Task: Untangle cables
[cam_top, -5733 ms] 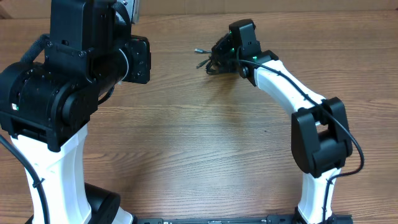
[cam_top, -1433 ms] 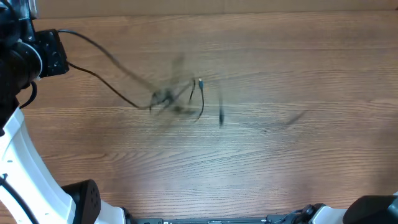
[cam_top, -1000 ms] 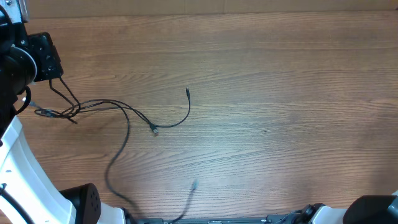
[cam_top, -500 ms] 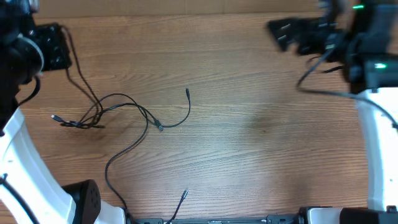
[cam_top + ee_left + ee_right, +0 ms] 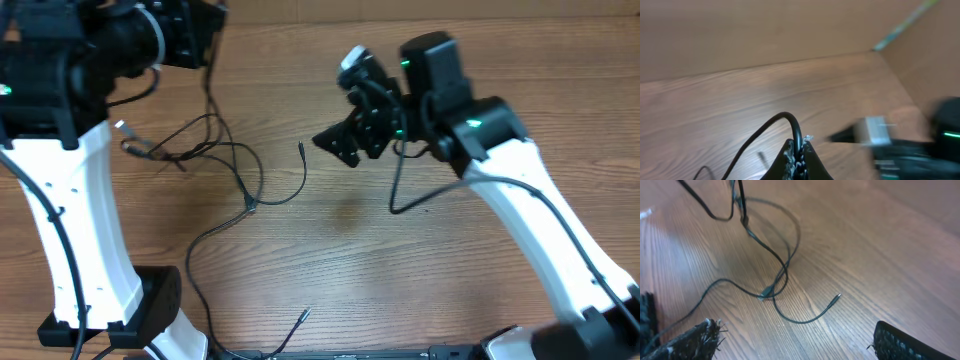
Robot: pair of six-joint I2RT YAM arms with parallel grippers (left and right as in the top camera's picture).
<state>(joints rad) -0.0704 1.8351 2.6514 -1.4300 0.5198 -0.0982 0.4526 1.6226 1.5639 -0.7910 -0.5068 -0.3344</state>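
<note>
The cables (image 5: 160, 152) are thin black cords lying partly knotted on the wooden table left of centre. One strand rises from the knot to my left gripper (image 5: 195, 25), which is shut on it high at the upper left. In the left wrist view the cord (image 5: 765, 132) arches out from between the pinched tips of the left gripper (image 5: 799, 144). A short curved strand (image 5: 303, 170) with a small plug lies beside the knot. My right gripper (image 5: 345, 100) hovers open just right of it. The right wrist view shows the right gripper (image 5: 795, 341) spread wide above that strand (image 5: 800, 321), holding nothing.
A long strand (image 5: 190, 270) trails toward the table's front edge, with a plug end (image 5: 303, 315) near it. The right arm's own thicker black wire (image 5: 400, 200) hangs in a loop above the table right of centre. A wall rises behind the table (image 5: 765, 35).
The right arm has swung in from the upper right to the table's middle, its gripper open. The left gripper has moved right, still pinching its cord, and the knot has shifted.
</note>
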